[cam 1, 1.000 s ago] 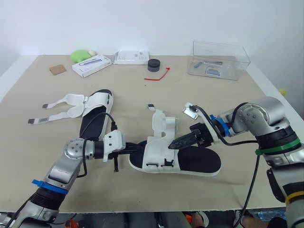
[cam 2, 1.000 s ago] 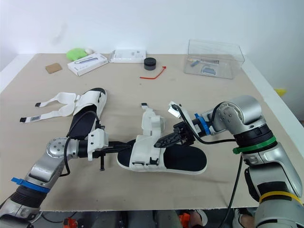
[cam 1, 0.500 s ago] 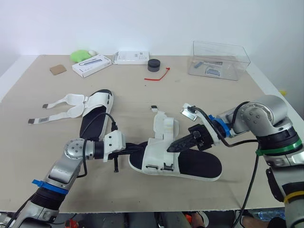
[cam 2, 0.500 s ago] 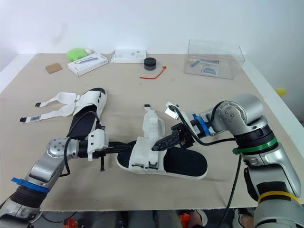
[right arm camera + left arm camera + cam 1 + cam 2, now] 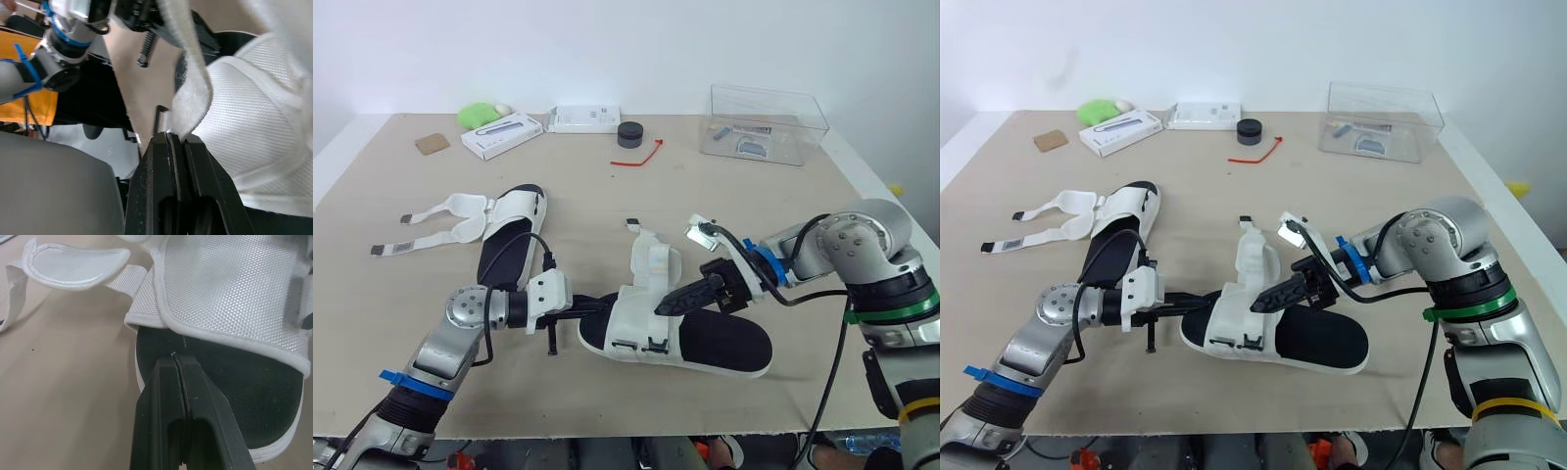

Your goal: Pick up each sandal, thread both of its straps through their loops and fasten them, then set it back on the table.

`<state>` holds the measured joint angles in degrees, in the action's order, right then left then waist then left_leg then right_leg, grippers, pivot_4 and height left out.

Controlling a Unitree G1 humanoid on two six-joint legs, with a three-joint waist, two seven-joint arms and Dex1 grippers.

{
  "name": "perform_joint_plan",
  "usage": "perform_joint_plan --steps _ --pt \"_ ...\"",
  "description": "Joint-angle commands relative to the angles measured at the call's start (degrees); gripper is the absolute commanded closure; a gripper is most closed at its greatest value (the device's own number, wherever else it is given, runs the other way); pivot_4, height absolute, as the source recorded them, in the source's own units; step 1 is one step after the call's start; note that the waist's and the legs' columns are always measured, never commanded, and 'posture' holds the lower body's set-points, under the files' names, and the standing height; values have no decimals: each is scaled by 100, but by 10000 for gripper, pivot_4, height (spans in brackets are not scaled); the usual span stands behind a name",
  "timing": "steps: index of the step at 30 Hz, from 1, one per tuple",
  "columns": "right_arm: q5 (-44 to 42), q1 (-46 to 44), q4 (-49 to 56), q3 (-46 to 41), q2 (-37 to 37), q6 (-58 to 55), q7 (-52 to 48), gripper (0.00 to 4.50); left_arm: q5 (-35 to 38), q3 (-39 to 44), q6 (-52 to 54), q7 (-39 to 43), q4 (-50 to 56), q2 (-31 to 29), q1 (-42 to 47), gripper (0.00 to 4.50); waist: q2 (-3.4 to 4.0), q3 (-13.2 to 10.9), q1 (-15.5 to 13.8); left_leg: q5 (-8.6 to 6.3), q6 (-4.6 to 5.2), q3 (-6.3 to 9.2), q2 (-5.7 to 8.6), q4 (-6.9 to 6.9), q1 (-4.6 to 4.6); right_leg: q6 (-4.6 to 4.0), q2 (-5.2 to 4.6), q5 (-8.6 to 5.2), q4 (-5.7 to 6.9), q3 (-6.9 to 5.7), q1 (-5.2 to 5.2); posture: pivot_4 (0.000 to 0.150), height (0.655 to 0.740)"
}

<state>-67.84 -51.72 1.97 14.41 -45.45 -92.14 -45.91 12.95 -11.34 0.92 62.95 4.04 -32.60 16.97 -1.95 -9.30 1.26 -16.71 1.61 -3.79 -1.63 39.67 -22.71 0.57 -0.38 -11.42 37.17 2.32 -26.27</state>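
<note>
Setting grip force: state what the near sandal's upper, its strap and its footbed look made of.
Upper: white mesh fabric, matte; a dimpled weave shows. Strap: fuzzy white textile, likely hook-and-loop. Footbed: black, matte, probably foam or rubber.

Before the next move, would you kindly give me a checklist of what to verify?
1. Right jaws shut on the strap: ok.
2. Left jaws shut at the toe of the near sandal; firm hold: cannot tell.
3. Near sandal fastened: not ok, a strap end stands free.
4. Other sandal fastened: not ok, its straps lie open.
5. Red cord away from the work: ok.
</note>
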Motion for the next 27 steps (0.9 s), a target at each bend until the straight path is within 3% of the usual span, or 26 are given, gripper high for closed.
perform_joint_plan --steps 1,7,17,27 --pt "-644 28 101 -195 -90 -36 345 44767 -56 8 -68 -1 -37 -31 37 45000 0 0 0 0 0 0 0 0 0 0 0 0 0 0 0 1500 7400" --pt "-1157 154 190 -246 -219 -36 799 44767 -79 -2 -111 -2 -93 -19 73 45000 -1 0 0 0 0 0 0 2 0 1 -1 0 0 1 2 1500 7400" --pt "-889 432 414 -377 3 -36 1281 44767 -93 -29 -120 -11 -116 7 102 45000 -2 3 7 0 0 0 -1 3 1 3 1 1 0 2 4 1500 7400" --pt "-1215 345 464 -336 24 -36 1380 44767 -117 -24 -131 -23 -106 9 51 45000 -2 3 7 0 0 0 -2 4 1 2 3 2 0 2 4 1500 7400"
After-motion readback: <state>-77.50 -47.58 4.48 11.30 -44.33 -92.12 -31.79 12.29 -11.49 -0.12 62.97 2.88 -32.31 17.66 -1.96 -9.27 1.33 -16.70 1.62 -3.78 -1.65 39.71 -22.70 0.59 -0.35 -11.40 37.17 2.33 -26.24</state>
